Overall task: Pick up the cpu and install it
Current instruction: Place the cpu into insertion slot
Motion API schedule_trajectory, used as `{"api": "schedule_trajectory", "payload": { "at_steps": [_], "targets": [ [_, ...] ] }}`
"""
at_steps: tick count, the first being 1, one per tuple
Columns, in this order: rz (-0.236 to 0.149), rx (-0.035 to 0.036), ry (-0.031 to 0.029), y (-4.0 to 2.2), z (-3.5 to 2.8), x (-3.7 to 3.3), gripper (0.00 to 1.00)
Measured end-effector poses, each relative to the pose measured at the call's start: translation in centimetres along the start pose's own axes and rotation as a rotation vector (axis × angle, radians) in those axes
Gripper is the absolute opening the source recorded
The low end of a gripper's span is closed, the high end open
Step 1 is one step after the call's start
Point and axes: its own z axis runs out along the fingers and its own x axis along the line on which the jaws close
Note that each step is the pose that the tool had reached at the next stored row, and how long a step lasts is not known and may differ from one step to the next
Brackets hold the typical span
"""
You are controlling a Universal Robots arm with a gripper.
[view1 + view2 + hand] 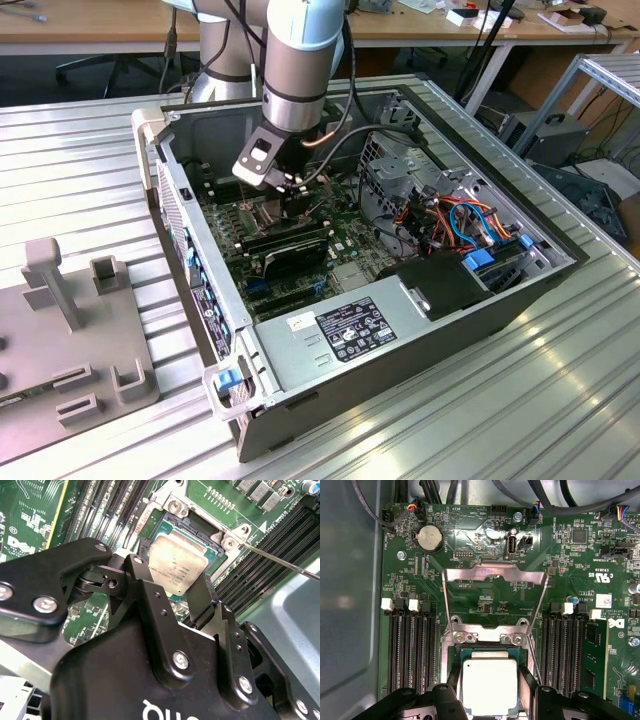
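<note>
Over the open socket (pixel 490 651), the pincer (pixel 489 682) grips the cpu (pixel 489 692) by two opposite edges

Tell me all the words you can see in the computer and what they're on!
Green board: tiny white letters, too small to read surely.
cpu lid: faint print, blurred.
Sticker on the grey box: too small.
Hand: white letters, cut off at the edge.

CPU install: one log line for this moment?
gripper: shut on CPU | CPU: over socket, seating unclear | latch frame: swung open
</note>
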Motion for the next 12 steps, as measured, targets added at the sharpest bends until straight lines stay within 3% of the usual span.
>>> {"api": "schedule_trajectory", "payload": {
  "at_steps": [12],
  "targets": [
    [0.001, -0.0001, 0.0002, -0.02, -0.06, 0.01, 0.55]
  ]
}}
